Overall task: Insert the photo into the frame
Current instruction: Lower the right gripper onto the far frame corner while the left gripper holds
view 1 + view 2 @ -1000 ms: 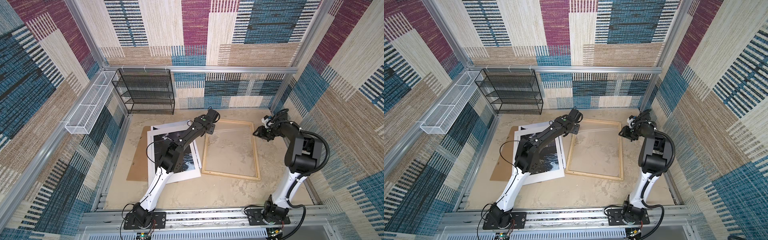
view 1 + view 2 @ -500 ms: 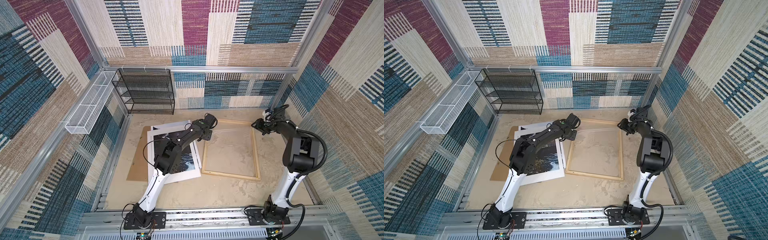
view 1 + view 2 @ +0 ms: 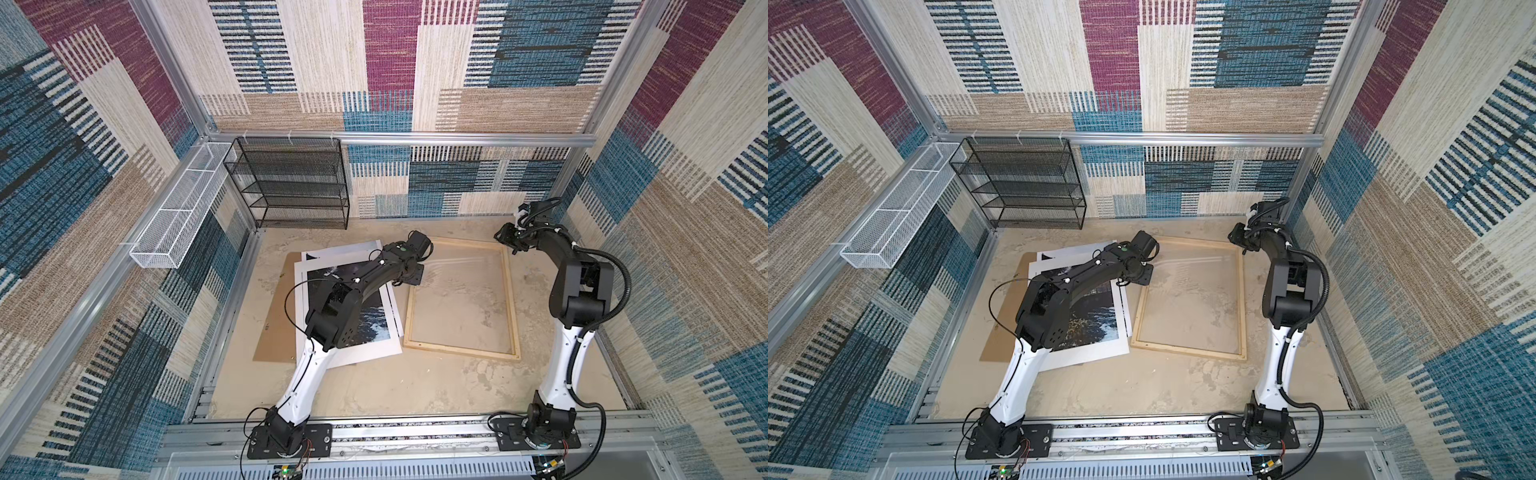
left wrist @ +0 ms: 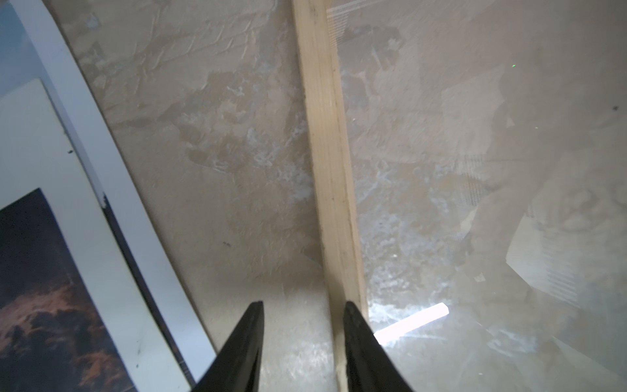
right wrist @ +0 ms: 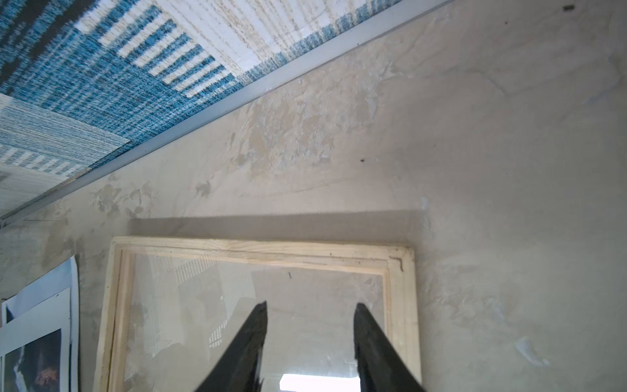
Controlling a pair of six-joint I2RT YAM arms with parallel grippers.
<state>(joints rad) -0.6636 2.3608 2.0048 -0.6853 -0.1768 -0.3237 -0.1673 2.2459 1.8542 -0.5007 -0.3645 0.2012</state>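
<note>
- Left wrist: left gripper (image 4: 303, 307) is part open and holds nothing. One finger sits over a rail of the frame (image 4: 327, 135), the other over bare floor.
- Right wrist: right gripper (image 5: 310, 305) is also part open and empty, above the pane (image 5: 203, 305) near a frame corner. Can't tell if it's touching.
- Both top views: the photo (image 3: 376, 320) lies flat on white sheets (image 3: 357, 353) and a brown backing board (image 3: 274, 332), just beside the frame, not in it. The left arm crosses over it.
- Risk: closing here could nip the rail and drag or skew the frame into the stack.
- Risk: a fingertip pressing the pane could scratch or crack it.
- Risk: the photo looks limp and flat, so an edge pinch could crease it or lift the sheet underneath too.
</note>
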